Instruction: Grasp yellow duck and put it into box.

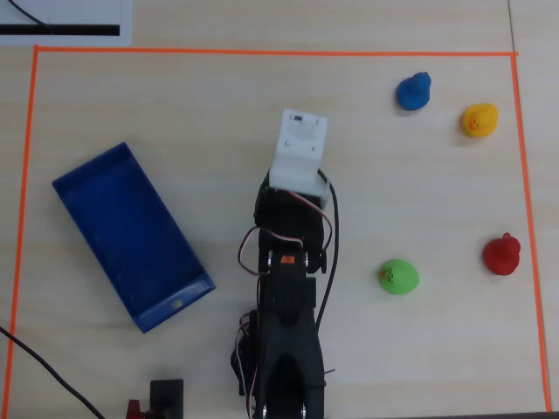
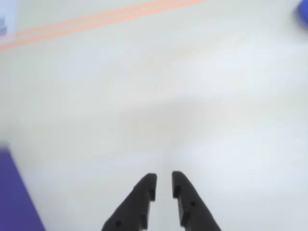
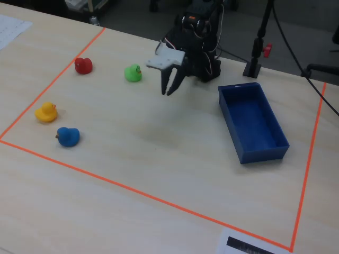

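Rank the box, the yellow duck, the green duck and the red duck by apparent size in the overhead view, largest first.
1. The box, by far the largest.
2. The green duck, yellow duck and red duck look about equal; I won't rank them, since any difference is slight.

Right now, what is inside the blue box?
Nothing: the box shows only its bare blue floor in the overhead and fixed views. All four ducks, including the yellow duck, stand on the table outside it.
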